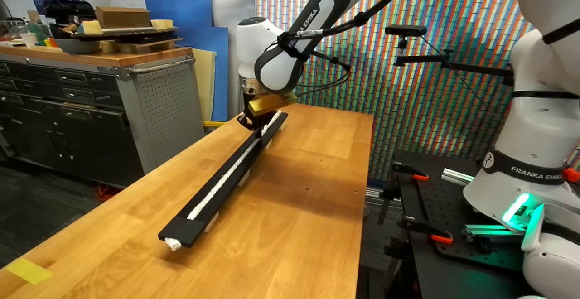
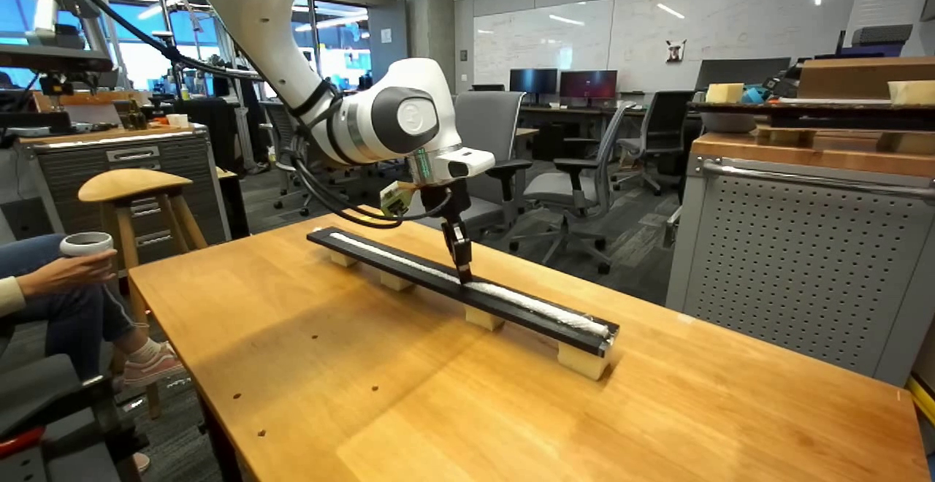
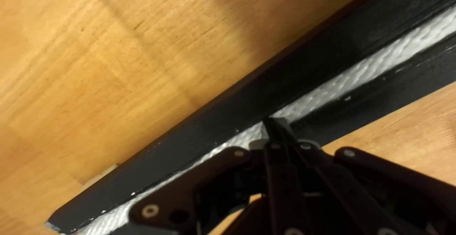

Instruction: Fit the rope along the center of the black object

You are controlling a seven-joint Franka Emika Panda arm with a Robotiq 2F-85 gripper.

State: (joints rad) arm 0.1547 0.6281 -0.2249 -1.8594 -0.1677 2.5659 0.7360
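Note:
The black object (image 1: 181, 231) is a long dark rail lying along the table in both exterior views. Down its middle runs the white rope (image 2: 540, 307), its frayed tip poking out at one end in an exterior view. On one side of my gripper (image 2: 465, 279) the rope looks thicker and higher; on the other it appears narrower and more level with the rail. In the wrist view my gripper (image 3: 276, 121) points down at the centre line, its fingertips together over the rope (image 3: 363, 72), with nothing seen between them. The fingertips cover a short piece of rope; how firmly they touch cannot be told.
Light wooden blocks (image 2: 582, 360) prop the rail above the wooden table (image 1: 308, 226). Yellow tape (image 1: 29, 270) marks a table corner. Beside the table stand a grey tool cabinet (image 1: 167, 104) and another white arm (image 1: 530, 154). A seated person holds a mug (image 2: 86, 243).

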